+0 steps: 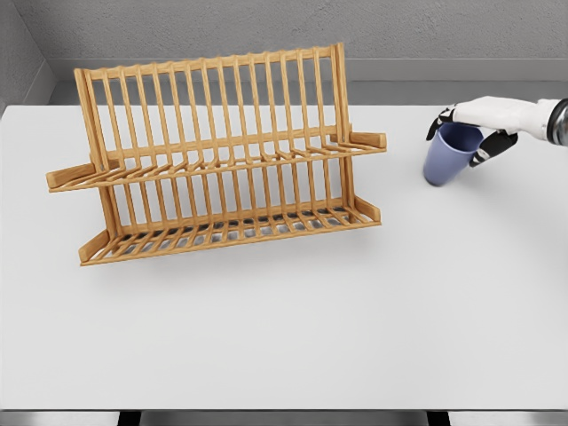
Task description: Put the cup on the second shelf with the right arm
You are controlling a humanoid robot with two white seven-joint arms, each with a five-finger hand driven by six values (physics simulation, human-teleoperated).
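- Sitting closest to the camera: plain white table (284,337), stretching all the way back toward a grey wall (284,27).
- Standing on the left half of that table: wooden dish rack (222,160) with 2 slatted shelves, 1 low near the tabletop and 1 higher up, plus a tall slatted back.
- Holding nothing on either shelf at the moment.
- Reaching in from the right edge: right hand (475,129), white with dark fingers (441,120).
- Gripping the blue cup (448,153) around its rim, fingers wrapping both sides of it.
- Hanging tilted, that cup, open end up toward the palm and base pointing down-left.
- Hovering right by the tabletop, kinda hard to tell if the base is touching or not.
- Staying well apart from the rack, off to the right of it, roughly level with the upper shelf in the view.
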